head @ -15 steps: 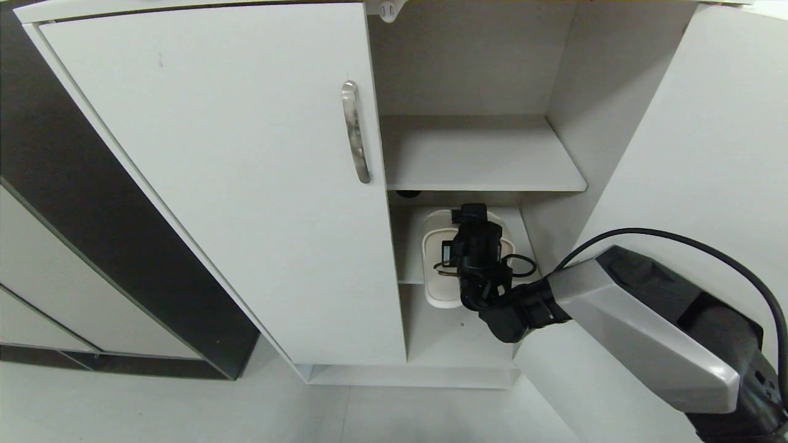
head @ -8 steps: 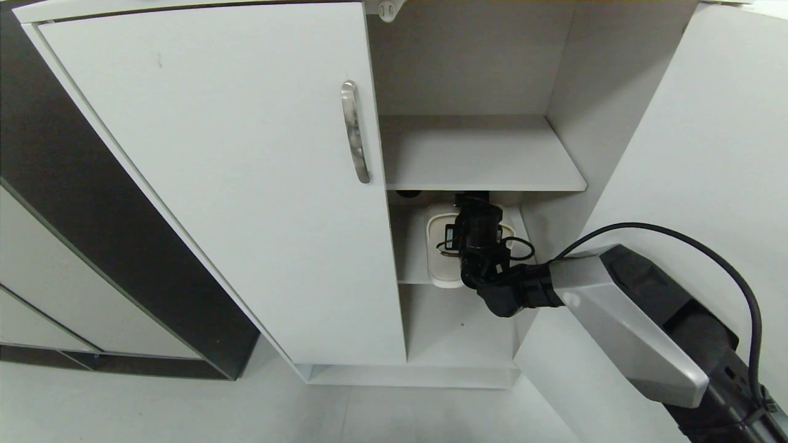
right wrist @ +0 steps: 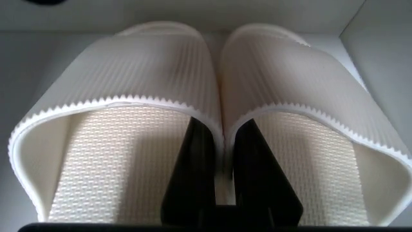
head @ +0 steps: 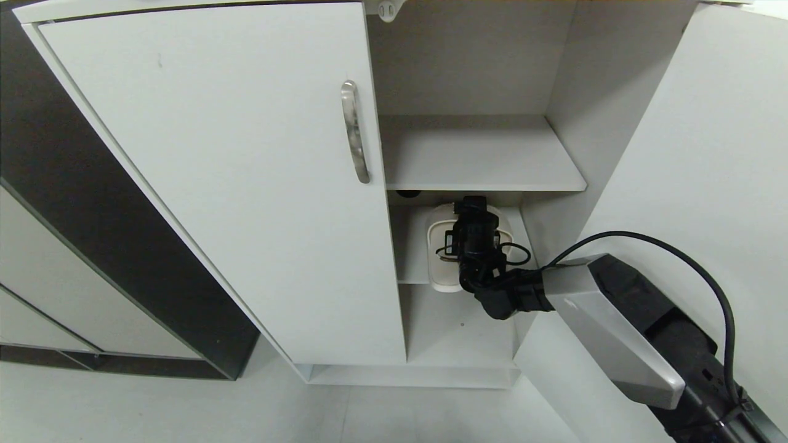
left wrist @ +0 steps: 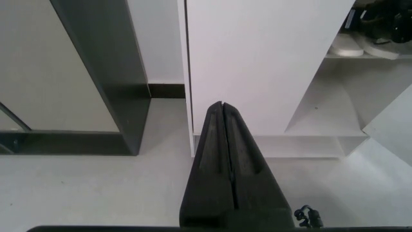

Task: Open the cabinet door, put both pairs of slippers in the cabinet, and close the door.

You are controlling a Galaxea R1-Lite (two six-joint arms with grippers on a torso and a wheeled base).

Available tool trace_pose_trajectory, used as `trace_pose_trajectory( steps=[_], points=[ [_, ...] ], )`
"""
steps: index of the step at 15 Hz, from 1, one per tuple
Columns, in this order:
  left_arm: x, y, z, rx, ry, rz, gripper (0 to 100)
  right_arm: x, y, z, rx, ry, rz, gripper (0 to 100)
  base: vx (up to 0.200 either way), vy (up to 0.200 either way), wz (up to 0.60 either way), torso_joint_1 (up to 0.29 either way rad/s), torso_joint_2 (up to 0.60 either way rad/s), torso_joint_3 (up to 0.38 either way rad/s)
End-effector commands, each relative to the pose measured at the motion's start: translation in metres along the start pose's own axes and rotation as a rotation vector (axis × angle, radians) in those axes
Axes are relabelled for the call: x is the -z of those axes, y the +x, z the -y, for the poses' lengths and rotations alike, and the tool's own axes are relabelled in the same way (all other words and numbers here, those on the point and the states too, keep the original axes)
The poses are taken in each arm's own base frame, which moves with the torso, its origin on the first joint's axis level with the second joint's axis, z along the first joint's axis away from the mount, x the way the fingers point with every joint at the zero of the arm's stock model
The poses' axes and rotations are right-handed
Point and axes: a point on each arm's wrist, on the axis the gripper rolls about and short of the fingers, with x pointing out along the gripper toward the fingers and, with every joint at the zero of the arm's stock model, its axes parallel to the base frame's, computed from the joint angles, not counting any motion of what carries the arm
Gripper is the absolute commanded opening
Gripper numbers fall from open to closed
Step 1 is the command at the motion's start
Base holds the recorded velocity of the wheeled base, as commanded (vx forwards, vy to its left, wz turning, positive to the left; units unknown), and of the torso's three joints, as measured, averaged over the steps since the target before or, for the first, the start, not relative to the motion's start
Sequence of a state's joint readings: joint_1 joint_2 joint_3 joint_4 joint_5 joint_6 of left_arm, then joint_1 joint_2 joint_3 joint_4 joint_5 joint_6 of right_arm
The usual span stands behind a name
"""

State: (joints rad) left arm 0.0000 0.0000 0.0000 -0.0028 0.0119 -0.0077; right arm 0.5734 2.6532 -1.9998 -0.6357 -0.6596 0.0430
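Your right pincer, inside the cabinet at frame centre, clenches slippers by their inner walls over the middle shelf. Placing step, likely: release, then back straight out. Your left pincer is clenched, empty.

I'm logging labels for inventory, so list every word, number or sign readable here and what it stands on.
None can be read: the cabinet door, its handle, the shelf, the white slippers, the left pincer and the right pincer bear no visible text.
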Motion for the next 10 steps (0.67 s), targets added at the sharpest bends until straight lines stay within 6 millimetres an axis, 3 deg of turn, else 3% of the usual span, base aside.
trace_pose_trajectory(
  steps=[1, 6, 10],
  points=[
    [0.0, 0.0, 0.0, -0.002, 0.0, -0.001, 0, 0.004, 0.001, 0.0, 0.001, -0.003, -0.004, 100, 0.0, 0.0, 0.0, 0.0, 0.0, 0.0],
    [0.0, 0.0, 0.0, 0.0, -0.002, -0.001, 0, -0.004, -0.006, 0.004, 0.0, -0.001, -0.005, 100, 0.0, 0.0, 0.0, 0.0, 0.0, 0.0],
    [0.0, 0.0, 0.0, 0.0, -0.002, -0.001, 0, -0.011, -0.037, 0.004, -0.027, 0.009, 0.007, 100, 0.0, 0.0, 0.0, 0.0, 0.0, 0.0]
  ],
)
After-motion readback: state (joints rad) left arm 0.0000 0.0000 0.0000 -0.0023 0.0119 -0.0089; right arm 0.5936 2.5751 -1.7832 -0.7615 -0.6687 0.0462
